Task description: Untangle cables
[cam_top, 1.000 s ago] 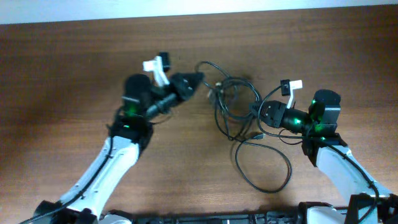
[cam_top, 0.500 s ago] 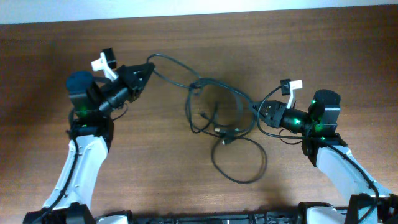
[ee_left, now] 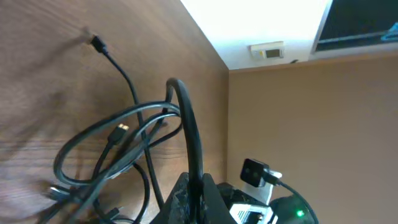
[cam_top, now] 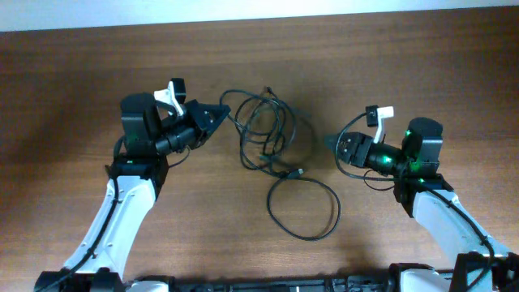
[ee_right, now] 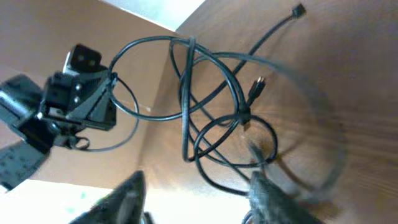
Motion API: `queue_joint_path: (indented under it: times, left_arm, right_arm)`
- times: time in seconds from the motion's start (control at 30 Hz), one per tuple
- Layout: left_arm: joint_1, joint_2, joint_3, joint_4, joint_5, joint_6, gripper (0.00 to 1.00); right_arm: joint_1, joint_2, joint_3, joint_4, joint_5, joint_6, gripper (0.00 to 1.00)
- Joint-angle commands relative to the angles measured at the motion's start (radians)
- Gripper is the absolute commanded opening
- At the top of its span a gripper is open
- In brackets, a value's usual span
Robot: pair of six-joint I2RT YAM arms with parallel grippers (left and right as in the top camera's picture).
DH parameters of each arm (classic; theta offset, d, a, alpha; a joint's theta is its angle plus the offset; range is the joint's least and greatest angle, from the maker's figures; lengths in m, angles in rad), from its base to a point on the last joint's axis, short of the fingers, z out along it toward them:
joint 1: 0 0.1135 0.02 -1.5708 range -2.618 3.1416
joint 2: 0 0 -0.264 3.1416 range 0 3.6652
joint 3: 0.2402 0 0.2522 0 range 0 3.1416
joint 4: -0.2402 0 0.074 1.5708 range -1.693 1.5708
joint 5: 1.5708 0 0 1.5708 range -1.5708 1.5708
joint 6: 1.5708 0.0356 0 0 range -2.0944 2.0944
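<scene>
While my left gripper [cam_top: 219, 114] clamped the cables [cam_top: 261, 130], my right gripper [cam_top: 336, 147] gaped empty beside them. Unopposed pulling risked tightening knots.

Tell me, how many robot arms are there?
2. The left arm is at the lower left, its end effector pinching the cables; the right arm is at the lower right.

Left pincer [ee_left: 194, 182] pinches cables [ee_left: 190, 127]; loops sprawl on wooden table [ee_left: 43, 93], plug end [ee_left: 96, 42] upper-left.
</scene>
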Motion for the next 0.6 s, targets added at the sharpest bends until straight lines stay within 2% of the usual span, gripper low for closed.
queue_joint_path:
  times: [0.0, 0.1, 0.23, 0.37, 0.43, 0.57]
  left_arm:
    - [-0.022, -0.024, 0.007, 0.013, -0.016, 0.027, 0.0]
    - [-0.036, -0.024, 0.007, 0.013, -0.046, -0.024, 0.0]
    - [-0.082, -0.024, 0.007, 0.014, -0.118, -0.177, 0.0]
    - [-0.139, -0.024, 0.007, 0.014, -0.123, -0.287, 0.0]
    - [-0.18, -0.024, 0.007, 0.014, -0.123, -0.293, 0.0]
    - [-0.226, -0.024, 0.007, 0.043, -0.107, -0.292, 0.0]
  right_arm:
    - [-0.002, -0.005, 0.003, -0.004, -0.006, -0.007, 0.69]
    - [0.023, -0.005, 0.003, -0.003, -0.008, -0.007, 0.75]
    - [0.135, -0.005, 0.003, 0.004, 0.069, 0.012, 0.78]
    - [0.236, -0.005, 0.004, 0.013, 0.261, 0.151, 0.78]
    - [0.286, -0.005, 0.003, 0.024, 0.373, 0.26, 0.81]
    - [0.335, -0.005, 0.004, 0.066, 0.454, 0.399, 0.82]
